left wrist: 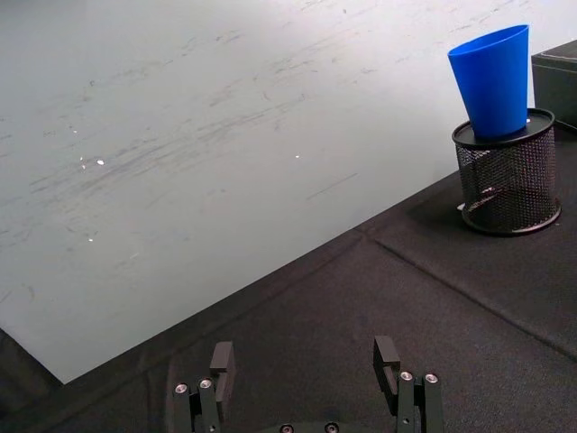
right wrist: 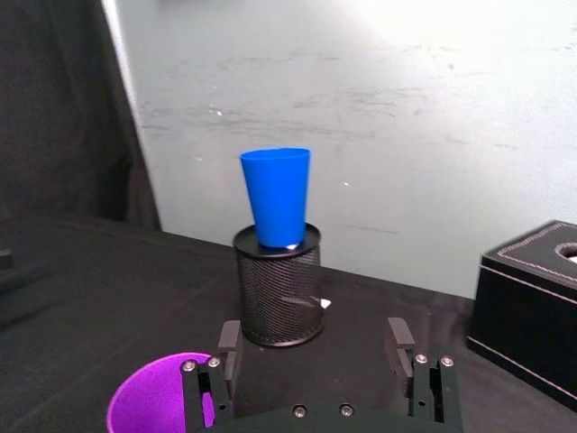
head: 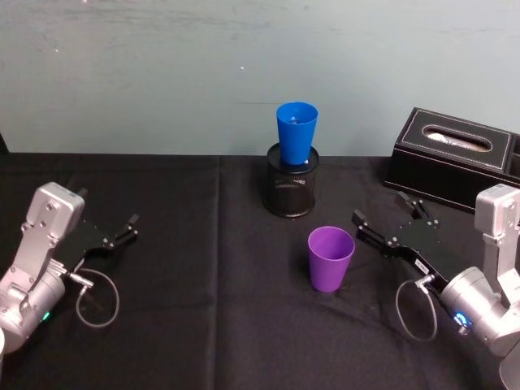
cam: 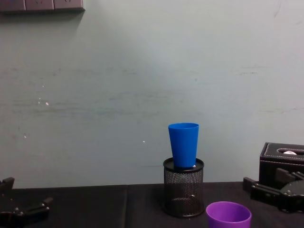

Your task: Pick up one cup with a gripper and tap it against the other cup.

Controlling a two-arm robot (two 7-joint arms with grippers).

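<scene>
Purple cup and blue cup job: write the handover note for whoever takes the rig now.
Right gripper: open, empty, just right of the purple plastic tapered cup, not touching it.
Left gripper: open, idle at the table's left.
Purple cup: upright on the black cloth.
Bright blue plastic tapered cup: upright on top of the upturned black mesh pen holder behind it.
Done: nothing gripped.
Left: grasp the purple cup, lift it, tap it against the blue cup.
</scene>
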